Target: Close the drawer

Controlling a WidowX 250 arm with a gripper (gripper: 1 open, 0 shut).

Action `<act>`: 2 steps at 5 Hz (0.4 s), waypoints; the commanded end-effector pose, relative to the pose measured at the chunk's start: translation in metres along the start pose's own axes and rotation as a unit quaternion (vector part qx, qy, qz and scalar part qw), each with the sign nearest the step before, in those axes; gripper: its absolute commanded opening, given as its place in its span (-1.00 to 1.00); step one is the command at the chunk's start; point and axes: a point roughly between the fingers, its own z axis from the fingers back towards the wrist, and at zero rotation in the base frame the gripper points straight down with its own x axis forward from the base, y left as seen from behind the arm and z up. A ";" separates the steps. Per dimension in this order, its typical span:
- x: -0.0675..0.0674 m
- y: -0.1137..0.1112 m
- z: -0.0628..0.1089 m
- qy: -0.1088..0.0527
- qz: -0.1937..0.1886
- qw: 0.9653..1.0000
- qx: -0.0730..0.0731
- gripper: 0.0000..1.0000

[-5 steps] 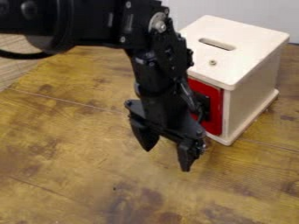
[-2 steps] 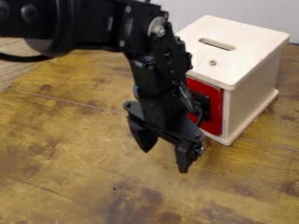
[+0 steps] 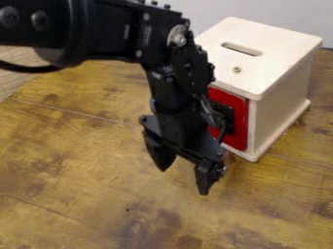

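The red drawer (image 3: 231, 119) sits in the front face of a cream wooden cabinet (image 3: 277, 73) at the right. Only a red strip and part of its black front and handle (image 3: 223, 122) show, since my arm hides the rest. I cannot tell how far the drawer sticks out. My gripper (image 3: 182, 171) hangs just in front and left of the drawer, fingers pointing down over the table, open and empty. One fingertip (image 3: 159, 160) is at the left, the other at the lower right.
The cabinet has a slot (image 3: 242, 48) in its top. The worn wooden table (image 3: 78, 185) spreads to the left and front. My black arm (image 3: 117, 34) reaches in from the upper left.
The gripper and arm have shifted very slightly; the drawer looks the same.
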 end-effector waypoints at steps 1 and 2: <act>0.011 0.008 0.013 -0.028 0.005 1.000 0.004 1.00; 0.014 0.011 0.012 -0.030 0.009 0.999 0.006 1.00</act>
